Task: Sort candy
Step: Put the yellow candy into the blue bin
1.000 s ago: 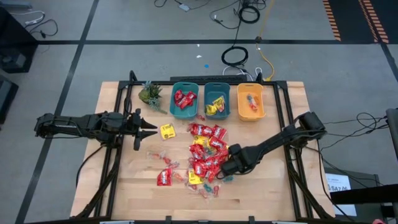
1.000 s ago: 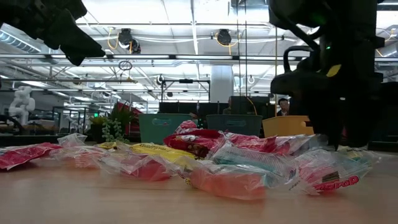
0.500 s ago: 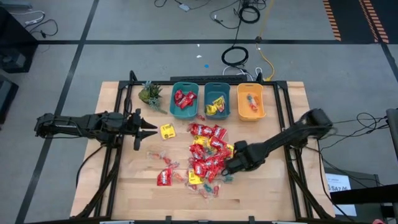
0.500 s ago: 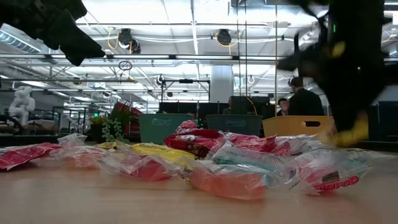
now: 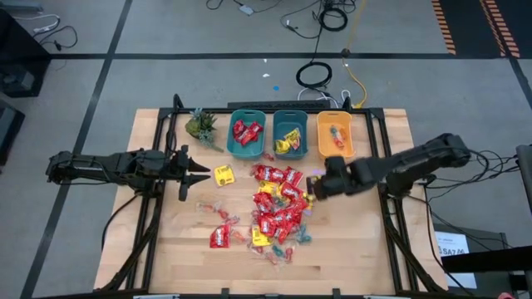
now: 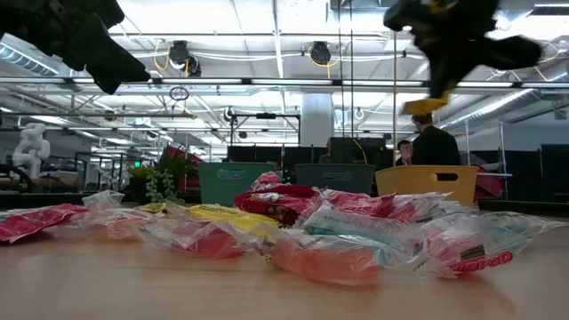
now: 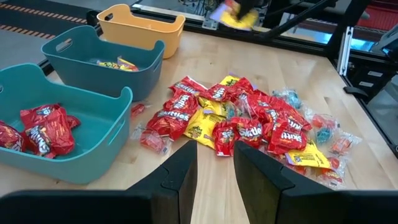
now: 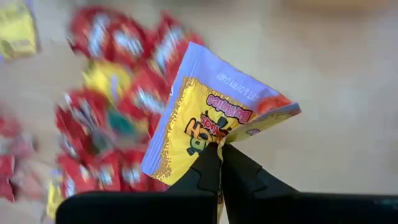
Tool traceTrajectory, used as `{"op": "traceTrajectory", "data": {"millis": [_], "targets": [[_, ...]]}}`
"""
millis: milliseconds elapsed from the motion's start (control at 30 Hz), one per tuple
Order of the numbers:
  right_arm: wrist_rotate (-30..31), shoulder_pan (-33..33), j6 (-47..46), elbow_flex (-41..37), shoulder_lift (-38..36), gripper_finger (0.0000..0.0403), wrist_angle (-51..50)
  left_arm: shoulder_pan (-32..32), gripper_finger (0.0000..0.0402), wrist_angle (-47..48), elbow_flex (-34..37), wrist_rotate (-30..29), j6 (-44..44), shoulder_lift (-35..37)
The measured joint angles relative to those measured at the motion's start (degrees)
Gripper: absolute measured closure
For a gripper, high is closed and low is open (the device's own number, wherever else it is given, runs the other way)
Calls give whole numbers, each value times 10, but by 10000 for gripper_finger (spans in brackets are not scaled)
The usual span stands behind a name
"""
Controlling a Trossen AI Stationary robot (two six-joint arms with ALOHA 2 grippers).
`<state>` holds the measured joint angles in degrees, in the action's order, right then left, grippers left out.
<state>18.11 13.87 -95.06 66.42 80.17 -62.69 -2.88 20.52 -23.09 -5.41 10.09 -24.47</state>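
While the right pincer gripped a yellow packet above the candy pile, carriage to the teal bin ahead remained; left pincer idle, half-open.

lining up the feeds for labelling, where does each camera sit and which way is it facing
High view: above the table, straight down; both arms show, right pincer shut on a yellow packet.
Low view: table-top height, level across the candy pile into the room; the right arm hangs top right.
Left wrist view: behind the left pincer, facing pile and bins.
Right wrist view: behind the right pincer, looking down at the packet.
Shared: the yellow packet appears in all four views.
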Motion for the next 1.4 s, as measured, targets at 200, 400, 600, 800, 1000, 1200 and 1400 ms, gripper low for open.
{"op": "traceTrajectory", "data": {"millis": [200, 400, 600, 800, 1000, 1200, 1400], "targets": [[-2, -146, 227, 47, 19, 403, 46, 0, 288, -1, 0, 0, 0, 0], [-46, -292, 420, 61, 56, 403, 168, 0, 288, -1, 0, 0, 1, 0], [-117, -393, 529, 61, 109, 402, 292, 0, 288, -2, 0, 0, 1, 0], [-132, -439, 572, 61, 156, 366, 346, 0, 288, -2, 0, 0, 1, 0], [-153, -450, 575, 61, 172, 295, 361, 0, 288, -2, 0, 0, 1, 0], [-153, -450, 583, 61, 172, 243, 362, 0, 288, -2, 0, 0, 1, 0], [-153, -450, 583, 61, 172, 223, 362, 0, 288, -5, 0, 0, 1, 0]]}}
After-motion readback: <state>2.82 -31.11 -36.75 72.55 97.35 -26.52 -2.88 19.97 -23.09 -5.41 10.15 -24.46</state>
